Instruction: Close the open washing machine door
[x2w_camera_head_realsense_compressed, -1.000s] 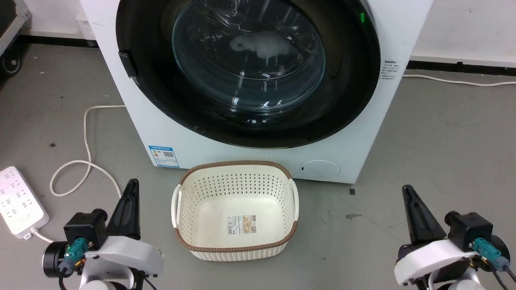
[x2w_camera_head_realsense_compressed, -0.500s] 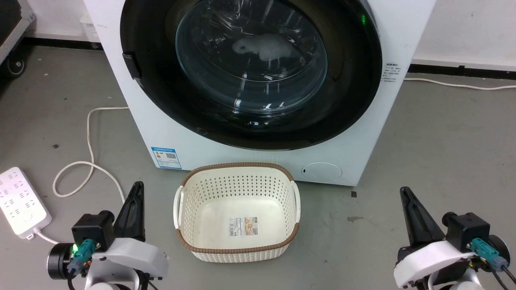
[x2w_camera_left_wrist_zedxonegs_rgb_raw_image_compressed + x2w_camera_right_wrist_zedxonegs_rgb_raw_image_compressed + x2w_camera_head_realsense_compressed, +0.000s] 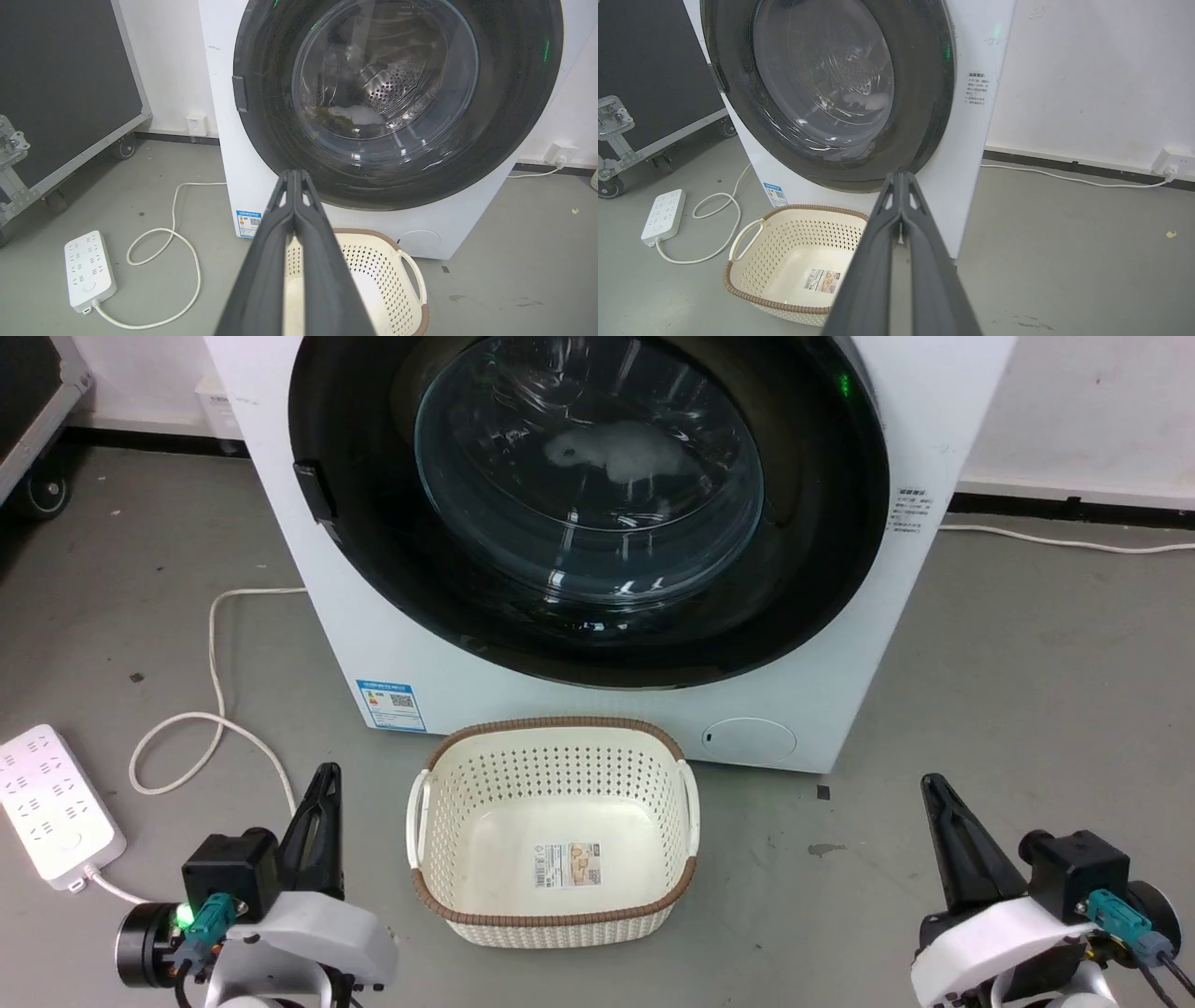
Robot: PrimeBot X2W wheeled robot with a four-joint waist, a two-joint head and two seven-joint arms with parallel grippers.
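The washing machine door (image 3: 588, 513) lay flat against the front of the washing machine (image 3: 579, 709), its glossy black face and bulging glass bowl turned squarely toward the robot. Being round, it had no long axis. A dark tab (image 3: 313, 490) sat on its left edge. Whether the latch had caught could not be told. Through the glass the left wrist view showed the perforated steel drum (image 3: 392, 84) with a pale item (image 3: 355, 114) lying low inside it.

Both arms were low and drawn back, well apart from the machine. The left pincer (image 3: 325, 775) pointed up the head view toward the machine's lower left corner, its two fingers pressed together and holding nothing; the left wrist view (image 3: 294, 175) confirmed the tips met. The right pincer (image 3: 932, 786) stood likewise at the lower right, fingers together and bare, as its own wrist view (image 3: 901, 176) confirmed.

A cream perforated basket (image 3: 551, 919) with a brown rim stood on the floor just in front of the machine, between the two pincers; a printed label (image 3: 567, 864) lay on its bottom. A blue sticker (image 3: 392, 703) and a round flap (image 3: 750, 742) marked the machine's lower front. A white power strip (image 3: 56, 803) and looped cable (image 3: 215, 644) lay on the floor to the left
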